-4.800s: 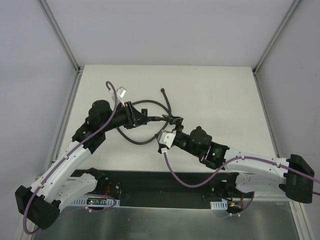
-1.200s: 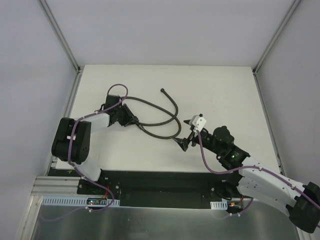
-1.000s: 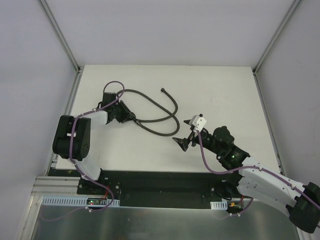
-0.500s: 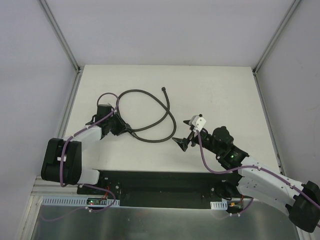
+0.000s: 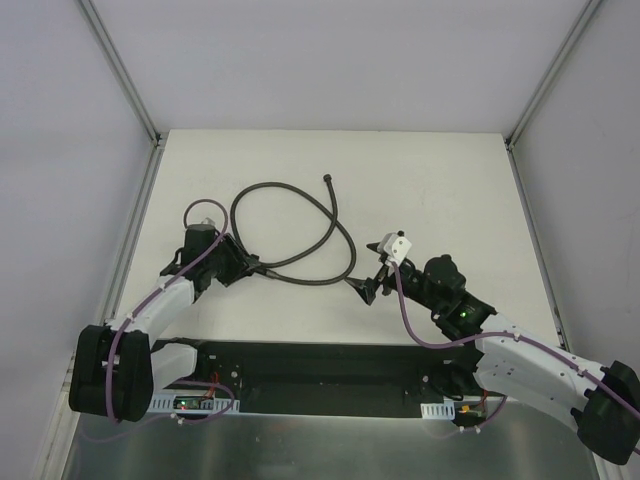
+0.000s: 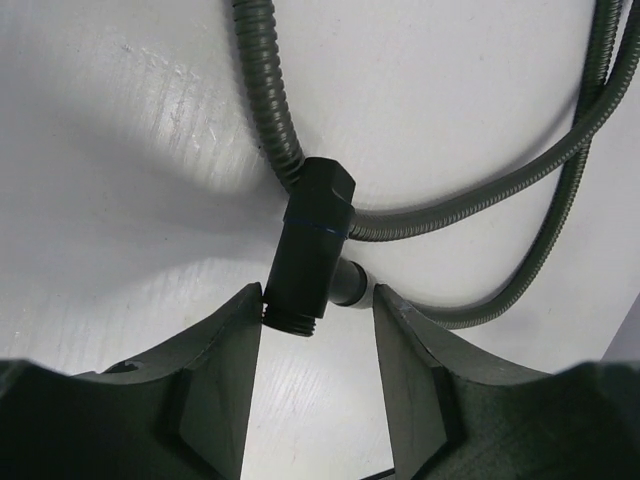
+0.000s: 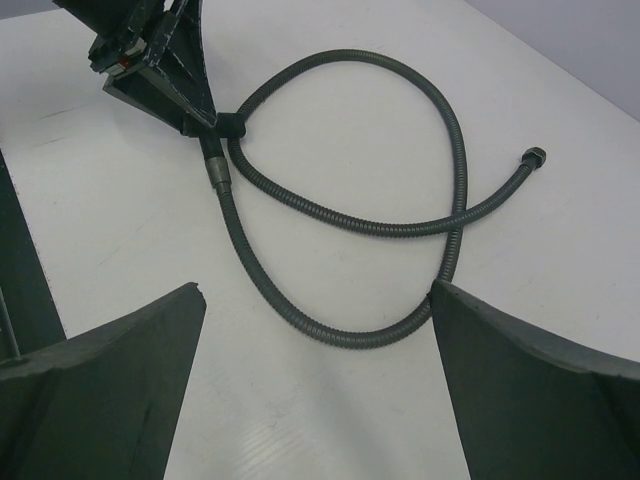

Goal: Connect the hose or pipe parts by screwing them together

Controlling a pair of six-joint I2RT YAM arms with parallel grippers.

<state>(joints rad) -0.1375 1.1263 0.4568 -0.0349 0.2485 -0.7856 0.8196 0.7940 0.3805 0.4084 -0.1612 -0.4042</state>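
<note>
**Left arm lets go of hose fitting at table's left**

At left-centre of the overhead view, the left gripper (image 5: 252,265), clamped a moment ago, now has its jaws parted around the black cylindrical threaded end fitting (image 6: 310,250) of the thin dark-grey flexible hose (image 5: 270,184), which lies looped on the white table (image 5: 450,190). Just right of centre, the right gripper (image 7: 318,290) stands wide open and empty. The release suggests the screwing is finished, though the joint itself cannot be seen.

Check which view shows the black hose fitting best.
Left wrist: black fitting close up, hex collar and threaded end sharp between the left fingers. Right wrist shows it small; top view, a speck.
</note>
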